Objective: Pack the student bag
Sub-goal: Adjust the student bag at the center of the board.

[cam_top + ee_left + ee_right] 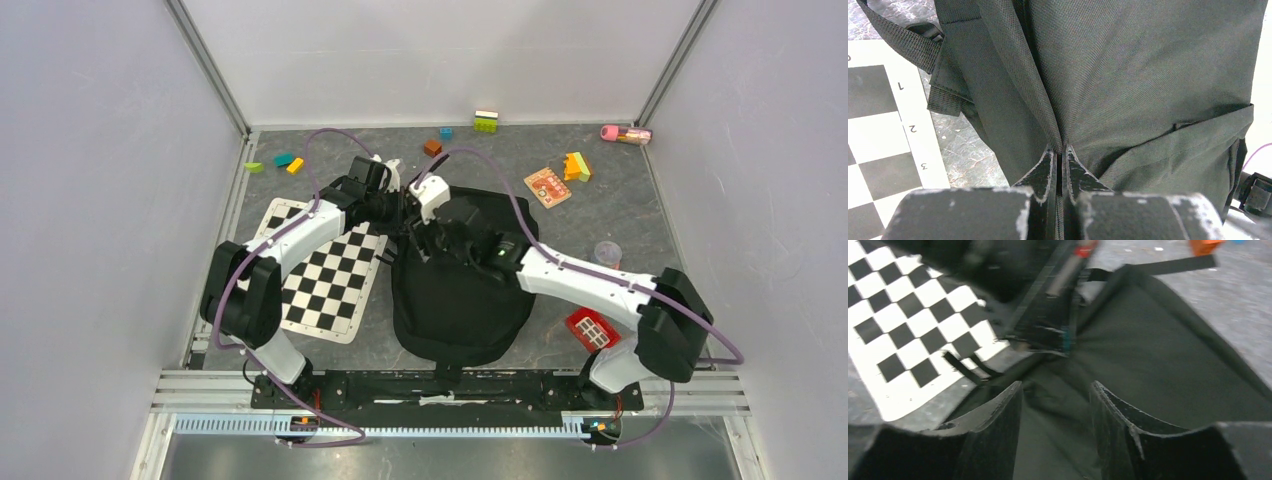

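The student bag point(460, 300), large, black and soft, lies in the middle of the table with a strap point(903, 42) trailing over the mat. My left gripper point(1063, 148) is shut on a fold of the bag's fabric point(1128, 75) at its upper left rim. It also shows in the right wrist view as the left gripper point(1048, 335), blurred, holding the rim up. My right gripper point(1055, 390) is open just above the bag's fabric point(1148, 355), with nothing between its fingers point(998, 410). From above, both grippers meet at the bag's far rim point(415, 225).
A chessboard mat point(320, 265) lies left of the bag. A red box point(592, 328) and a small cup point(607, 253) sit to the right. An orange card point(547, 186), a yellow-orange block point(577, 166), a pink item point(625, 134) and small blocks point(486, 121) line the back.
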Motion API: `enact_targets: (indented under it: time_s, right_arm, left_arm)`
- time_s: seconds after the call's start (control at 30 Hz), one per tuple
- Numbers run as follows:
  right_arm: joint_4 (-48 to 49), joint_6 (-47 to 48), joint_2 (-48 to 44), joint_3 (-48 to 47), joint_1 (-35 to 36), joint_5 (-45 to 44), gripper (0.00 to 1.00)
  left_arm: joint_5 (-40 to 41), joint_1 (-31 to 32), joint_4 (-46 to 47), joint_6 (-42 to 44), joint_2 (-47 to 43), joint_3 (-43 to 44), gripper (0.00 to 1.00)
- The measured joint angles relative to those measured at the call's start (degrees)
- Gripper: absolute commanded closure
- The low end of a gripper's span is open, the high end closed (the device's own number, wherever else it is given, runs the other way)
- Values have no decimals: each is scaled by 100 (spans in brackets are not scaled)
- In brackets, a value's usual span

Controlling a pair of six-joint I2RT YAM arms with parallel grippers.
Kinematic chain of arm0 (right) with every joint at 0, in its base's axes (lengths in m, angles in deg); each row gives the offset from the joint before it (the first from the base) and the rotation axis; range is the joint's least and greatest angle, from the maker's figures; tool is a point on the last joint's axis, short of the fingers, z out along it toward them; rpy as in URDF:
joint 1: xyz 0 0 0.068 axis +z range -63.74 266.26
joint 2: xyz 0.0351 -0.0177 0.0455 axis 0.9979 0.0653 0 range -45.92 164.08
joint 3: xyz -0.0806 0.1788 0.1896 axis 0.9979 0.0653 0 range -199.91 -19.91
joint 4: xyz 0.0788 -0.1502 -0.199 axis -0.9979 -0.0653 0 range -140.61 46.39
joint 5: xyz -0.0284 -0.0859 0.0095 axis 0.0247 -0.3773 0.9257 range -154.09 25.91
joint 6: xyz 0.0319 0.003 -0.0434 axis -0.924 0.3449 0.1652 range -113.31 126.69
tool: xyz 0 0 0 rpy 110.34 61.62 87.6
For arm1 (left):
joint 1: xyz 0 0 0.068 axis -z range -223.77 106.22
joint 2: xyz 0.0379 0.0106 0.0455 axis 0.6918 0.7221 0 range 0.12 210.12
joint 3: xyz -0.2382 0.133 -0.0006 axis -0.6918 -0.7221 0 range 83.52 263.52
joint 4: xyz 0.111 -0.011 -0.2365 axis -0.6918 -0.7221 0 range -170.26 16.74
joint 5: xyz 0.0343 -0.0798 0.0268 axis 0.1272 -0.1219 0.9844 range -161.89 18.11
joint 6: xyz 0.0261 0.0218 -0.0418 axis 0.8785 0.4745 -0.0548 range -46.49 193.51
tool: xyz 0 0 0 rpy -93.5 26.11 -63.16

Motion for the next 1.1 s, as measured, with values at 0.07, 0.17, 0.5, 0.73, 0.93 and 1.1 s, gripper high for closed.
enact_targets:
  time_s: [0.07, 0.17, 0.5, 0.73, 0.93, 1.1]
  right_arm:
    - [-201, 127, -166, 7, -205, -101, 38]
    - [-544, 337, -278, 63, -708, -168, 34]
    - [-1567, 1067, 138, 164, -1440, -236, 28]
    - [-1545, 1322, 109, 195, -1488, -72, 25]
    - [-1327, 872, -127, 560, -1556, -55, 29]
    - [-920, 76, -699, 1309, -1639, 221, 38]
  left_arm:
    - [2, 0, 2, 0, 0, -2, 98]
    - [4, 0, 2, 0, 0, -2, 98]
    - [24, 0, 2, 2, -2, -7, 98]
    - [24, 2, -2, 0, -2, -13, 98]
    - [26, 11, -2, 2, -7, -13, 98]
    - [35, 17, -24, 2, -52, -22, 98]
